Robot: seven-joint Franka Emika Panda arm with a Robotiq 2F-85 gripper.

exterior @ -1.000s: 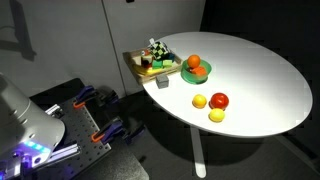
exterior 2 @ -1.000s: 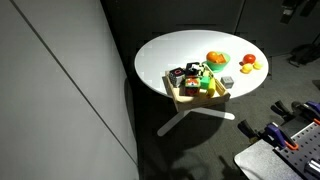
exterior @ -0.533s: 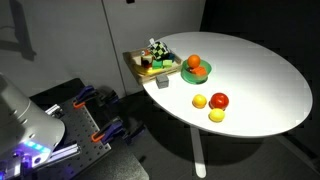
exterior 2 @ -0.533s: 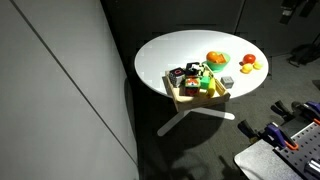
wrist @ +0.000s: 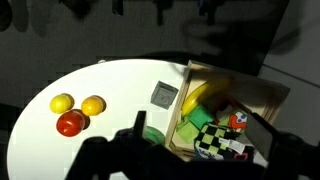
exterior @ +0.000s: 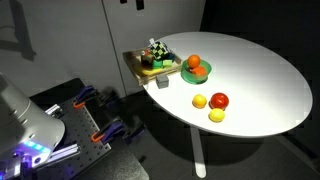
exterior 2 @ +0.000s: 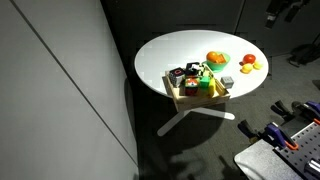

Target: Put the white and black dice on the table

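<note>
The white and black dice (exterior: 156,49) lies in the wooden tray (exterior: 138,63) at the edge of the round white table (exterior: 250,70), unmoved since a second ago. The gripper (exterior 2: 276,12), high above the table, has shifted slightly further into view; its jaws are apart

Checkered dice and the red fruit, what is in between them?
A green bowl holding orange fruit sits between the checkered dice and the red fruit, seen in an exterior view.
</note>
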